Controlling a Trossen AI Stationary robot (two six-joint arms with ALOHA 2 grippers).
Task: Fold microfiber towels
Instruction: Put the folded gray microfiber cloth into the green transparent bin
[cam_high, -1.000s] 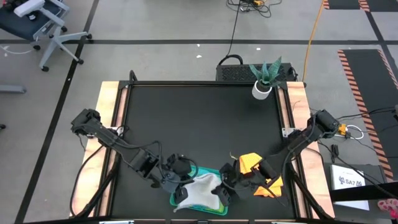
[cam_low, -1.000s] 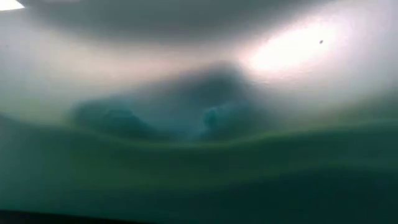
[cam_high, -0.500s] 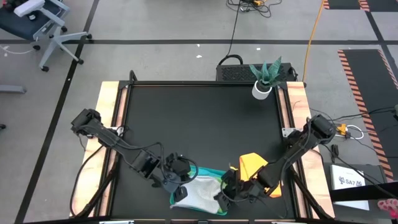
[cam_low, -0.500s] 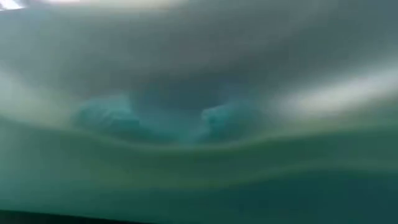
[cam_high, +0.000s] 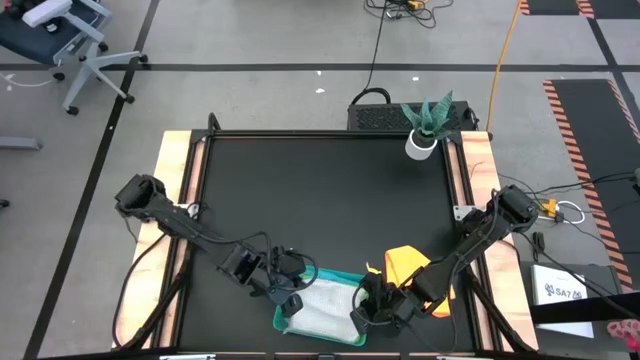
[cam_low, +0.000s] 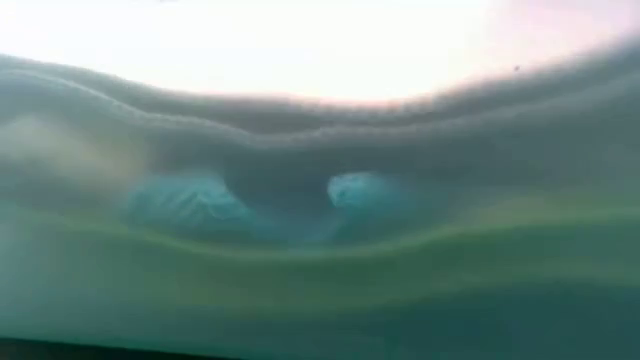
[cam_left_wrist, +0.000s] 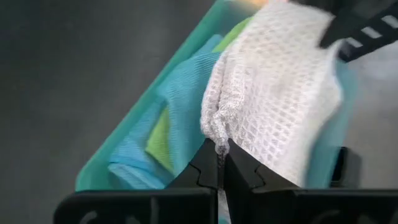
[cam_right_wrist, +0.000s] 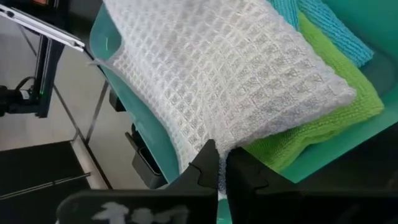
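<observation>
Both grippers pinched the grey-white towel over the tray at the table's near edge.

The left arm ran from its base at the table's left side diagonally toward the near middle, and the left gripper (cam_left_wrist: 219, 163) was clamped on one bunched corner of the grey-white towel (cam_left_wrist: 273, 87). The right arm reached in from the right side, bent low over the yellow-orange towel (cam_high: 403, 264), and the right gripper (cam_right_wrist: 219, 163) was closed on the opposite edge of the same cloth. The grey-white towel lay spread across the teal tray (cam_high: 283, 322), covering the lime green towel (cam_right_wrist: 323, 121) and turquoise towels (cam_left_wrist: 186, 93) stacked inside. The low view showed only blurred cloth close to the lens.
</observation>
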